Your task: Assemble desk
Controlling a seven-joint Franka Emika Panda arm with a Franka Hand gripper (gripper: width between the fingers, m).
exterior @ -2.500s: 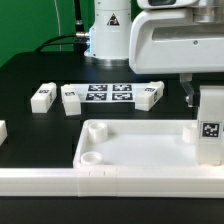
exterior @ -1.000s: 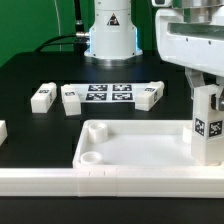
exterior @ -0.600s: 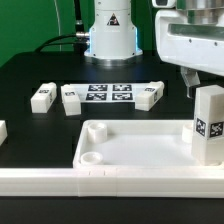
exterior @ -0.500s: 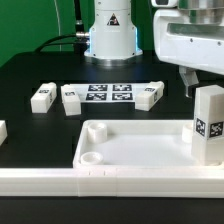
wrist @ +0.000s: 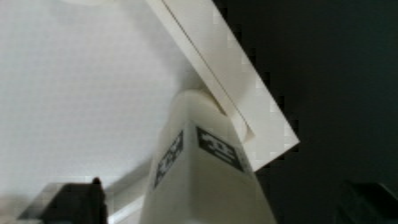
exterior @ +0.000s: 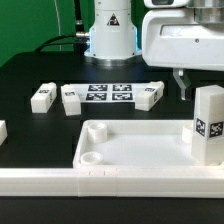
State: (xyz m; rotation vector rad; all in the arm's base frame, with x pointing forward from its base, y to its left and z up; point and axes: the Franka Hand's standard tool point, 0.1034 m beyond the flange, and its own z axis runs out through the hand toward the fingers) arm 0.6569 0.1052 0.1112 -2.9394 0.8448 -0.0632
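Gripper [exterior: 199, 84] has let go, jaws spread, holding nothing. The leg [exterior: 209, 122] stands upright in the tabletop [exterior: 130, 127] corner at the exterior view's right, just below it. Both views show a fingertip [wrist: 75, 200] clear of the leg.

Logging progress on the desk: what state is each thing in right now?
End effector: open, holding nothing.
Standing leg: upright in tabletop corner.
Tabletop: lying flat, three visible sockets empty.
Loose legs: three lying on the table, unattached.

the arm [exterior: 186, 42] hangs with its jaws spread wide, gripping nothing.
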